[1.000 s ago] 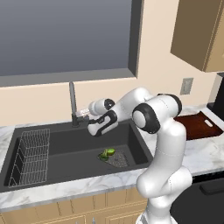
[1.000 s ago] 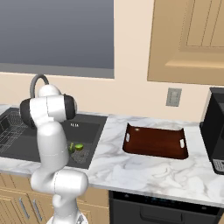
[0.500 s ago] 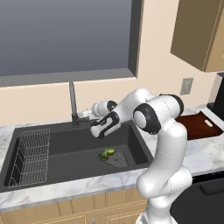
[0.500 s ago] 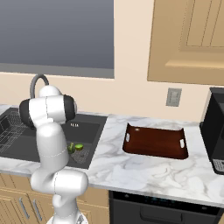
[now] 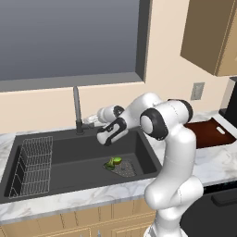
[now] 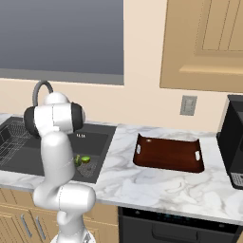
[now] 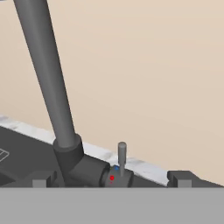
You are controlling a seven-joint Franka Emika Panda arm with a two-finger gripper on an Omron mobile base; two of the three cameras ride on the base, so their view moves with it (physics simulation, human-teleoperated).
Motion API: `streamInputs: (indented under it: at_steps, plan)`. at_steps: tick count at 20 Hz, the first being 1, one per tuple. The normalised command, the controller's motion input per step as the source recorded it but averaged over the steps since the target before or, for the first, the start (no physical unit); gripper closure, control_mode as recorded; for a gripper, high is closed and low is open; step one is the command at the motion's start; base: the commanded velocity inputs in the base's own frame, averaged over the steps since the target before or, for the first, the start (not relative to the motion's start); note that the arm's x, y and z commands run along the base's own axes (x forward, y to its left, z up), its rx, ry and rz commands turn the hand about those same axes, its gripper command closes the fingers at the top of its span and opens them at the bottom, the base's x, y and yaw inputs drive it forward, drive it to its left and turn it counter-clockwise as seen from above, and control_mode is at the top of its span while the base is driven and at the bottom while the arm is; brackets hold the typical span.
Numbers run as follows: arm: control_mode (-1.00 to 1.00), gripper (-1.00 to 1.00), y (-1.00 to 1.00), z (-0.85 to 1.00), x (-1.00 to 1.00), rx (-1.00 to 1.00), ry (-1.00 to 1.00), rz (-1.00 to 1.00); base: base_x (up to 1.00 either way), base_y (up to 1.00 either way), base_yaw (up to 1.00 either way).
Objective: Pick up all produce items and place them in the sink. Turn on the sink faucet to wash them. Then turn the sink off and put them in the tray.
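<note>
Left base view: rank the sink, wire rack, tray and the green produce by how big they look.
1. sink
2. wire rack
3. tray, partly hidden by the arm, so its rank against the rack is unsure
4. produce

The faucet's (image 7: 52,87) spout runs off the hand view's top; the produce (image 5: 114,162) is too small to tell apart.

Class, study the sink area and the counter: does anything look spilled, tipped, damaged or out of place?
Nothing stands out. The produce lies in the sink by the drain, the faucet stands upright, and the tray sits flat.
</note>
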Motion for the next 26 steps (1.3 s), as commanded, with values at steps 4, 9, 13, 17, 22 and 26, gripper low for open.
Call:
streamInputs:
  at_steps: [4, 9, 13, 17, 22, 26]
  plan:
    - [-1.0, -1.0, -0.02, 0.0, 0.2, 0.0, 0.0, 0.03, 0.0, 0.0, 0.0]
    - [-1.0, -1.0, -0.06, 0.0, 0.16, 0.0, 0.0, 0.03, 0.0, 0.0, 0.0]
    - [-1.0, -1.0, -0.09, -0.07, 0.15, 0.0, 0.0, 0.03, 0.0, 0.0, 0.0]
    - [-1.0, -1.0, -0.03, -0.03, 0.17, 0.0, 0.0, 0.03, 0.0, 0.0, 0.0]
    - [-1.0, -1.0, -0.02, -0.03, 0.19, 0.0, 0.0, 0.03, 0.0, 0.0, 0.0]
    - [-1.0, -1.0, 0.0, -0.01, 0.18, 0.0, 0.0, 0.03, 0.0, 0.0, 0.0]
